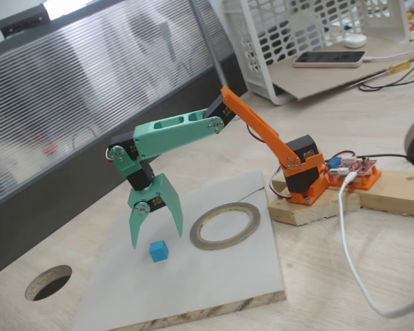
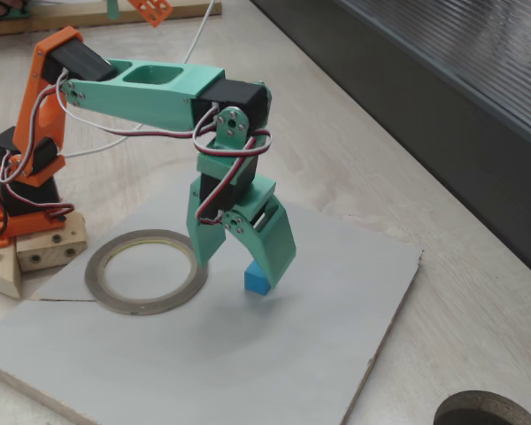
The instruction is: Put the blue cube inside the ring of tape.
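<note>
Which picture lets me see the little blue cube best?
The fixed view from the low hole side: the cube sits whole on the board, with the open gripper just above and behind it. In the other fixed view, a green finger covers part of the cube, so less of it shows.

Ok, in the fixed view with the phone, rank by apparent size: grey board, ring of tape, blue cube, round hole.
1. grey board
2. ring of tape
3. round hole, partly foreshortened, clearly smaller than the ring
4. blue cube
</note>
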### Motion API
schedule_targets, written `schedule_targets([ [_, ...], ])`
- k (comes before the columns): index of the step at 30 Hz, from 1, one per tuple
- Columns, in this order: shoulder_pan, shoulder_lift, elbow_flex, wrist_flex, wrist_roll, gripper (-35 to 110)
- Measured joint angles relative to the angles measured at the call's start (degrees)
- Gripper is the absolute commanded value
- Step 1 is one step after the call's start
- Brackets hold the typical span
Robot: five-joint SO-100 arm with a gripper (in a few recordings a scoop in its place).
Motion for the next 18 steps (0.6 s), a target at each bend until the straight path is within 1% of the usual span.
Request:
schedule_targets([
  [10,0.0,-0.1,0.0,0.0,0.0,70],
  [14,2.5,-4.0,-0.1,0.0,0.0,70],
  [18,2.6,-5.7,-0.1,0.0,-0.1,70],
])
